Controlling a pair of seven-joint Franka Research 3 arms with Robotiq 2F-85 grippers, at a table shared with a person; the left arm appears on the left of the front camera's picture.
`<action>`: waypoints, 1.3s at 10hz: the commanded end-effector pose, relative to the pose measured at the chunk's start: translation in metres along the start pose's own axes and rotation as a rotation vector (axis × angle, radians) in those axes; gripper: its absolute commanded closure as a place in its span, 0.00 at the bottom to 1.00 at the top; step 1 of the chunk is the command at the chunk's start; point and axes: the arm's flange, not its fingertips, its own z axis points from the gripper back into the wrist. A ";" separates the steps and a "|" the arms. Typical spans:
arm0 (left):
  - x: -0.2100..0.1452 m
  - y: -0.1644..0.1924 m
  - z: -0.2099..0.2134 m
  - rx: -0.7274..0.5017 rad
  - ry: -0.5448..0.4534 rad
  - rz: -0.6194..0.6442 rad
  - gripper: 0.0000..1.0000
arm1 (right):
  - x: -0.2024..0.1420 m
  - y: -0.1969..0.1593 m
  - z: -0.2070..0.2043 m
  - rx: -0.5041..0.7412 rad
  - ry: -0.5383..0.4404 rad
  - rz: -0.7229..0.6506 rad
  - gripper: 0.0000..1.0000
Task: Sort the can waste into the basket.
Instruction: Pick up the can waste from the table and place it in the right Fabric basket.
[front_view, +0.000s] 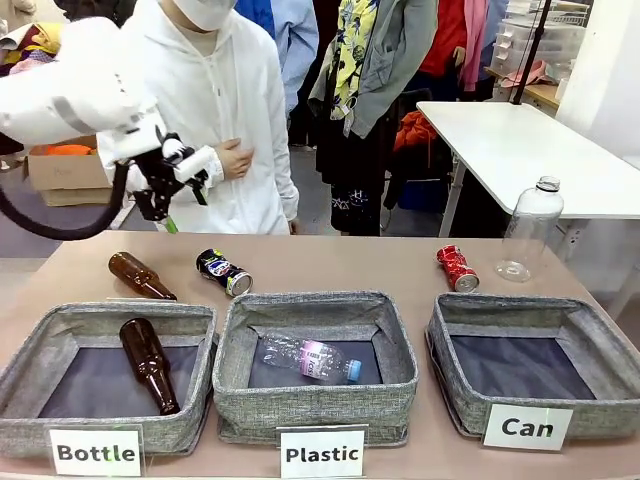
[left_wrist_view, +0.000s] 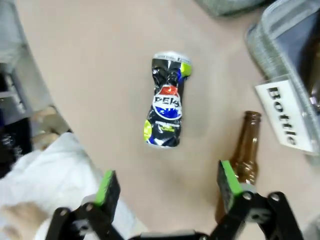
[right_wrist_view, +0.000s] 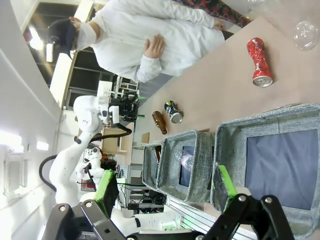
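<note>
- Black can (front_view: 224, 272) lies on its side near the desk's far edge, left of middle. Red can (front_view: 457, 268) lies far right, just behind the Can basket (front_view: 520, 303). Both are outside it.
- Brown bottle (front_view: 140, 276) lies near the black can; an upright clear bottle (front_view: 527, 230) stands near the red can.
- Left gripper (front_view: 165, 212) hangs over the far-left edge, jaws wide, empty.
- Left wrist view: black can pinched at the waist, the brown bottle's neck by one green pad (left_wrist_view: 227, 182).
- Right gripper (right_wrist_view: 167, 187) is spread and empty; right wrist view looks sideways across the desk and baskets.
</note>
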 end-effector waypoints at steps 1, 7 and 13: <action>0.001 0.026 -0.022 -0.086 0.028 -0.007 0.00 | 0.001 0.001 0.000 0.022 -0.012 0.008 0.00; 0.022 0.037 -0.107 -0.148 0.069 -0.055 0.00 | 0.001 0.001 0.000 0.022 -0.012 0.008 0.00; 0.019 0.041 -0.129 -0.144 0.113 -0.072 0.00 | 0.001 0.001 0.000 0.022 -0.012 0.008 0.00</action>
